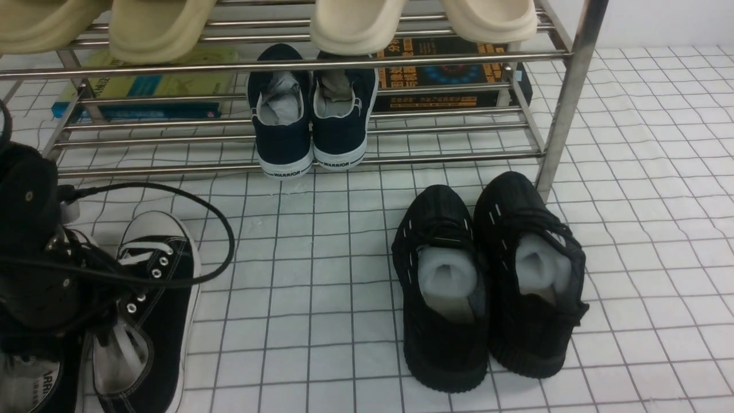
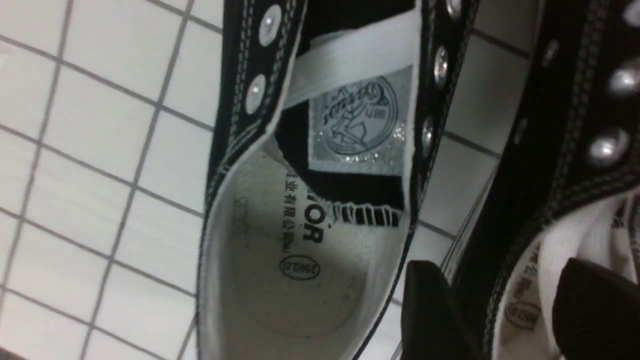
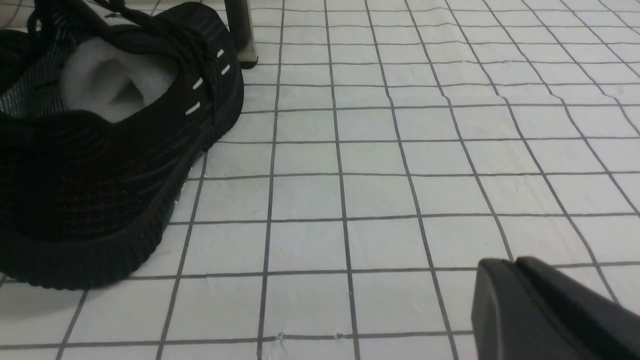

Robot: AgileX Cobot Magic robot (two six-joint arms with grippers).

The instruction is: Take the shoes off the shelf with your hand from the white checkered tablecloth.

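The black canvas shoes stand on the white checkered tablecloth (image 1: 321, 275) at the front left, off the shelf (image 1: 287, 60). One shoe (image 1: 155, 298) shows for the most part; the other (image 1: 34, 384) is mostly hidden under my left arm (image 1: 28, 241). In the left wrist view both shoes show from above, one (image 2: 300, 200) with its insole open to view, the other (image 2: 550, 150) beside it. My left gripper (image 2: 515, 310) is open and straddles that second shoe's collar, one finger (image 2: 430, 310) between the shoes, the other (image 2: 595, 310) inside. My right gripper (image 3: 515, 270) is shut and empty above bare cloth.
A navy WARRIOR pair (image 1: 312, 115) sits on the shelf's lower tier, with beige slippers (image 1: 355, 23) above and books (image 1: 149, 86) behind. All-black knit sneakers (image 1: 487, 275) stand by the right shelf leg (image 1: 565, 103); one (image 3: 100, 150) shows left of my right gripper.
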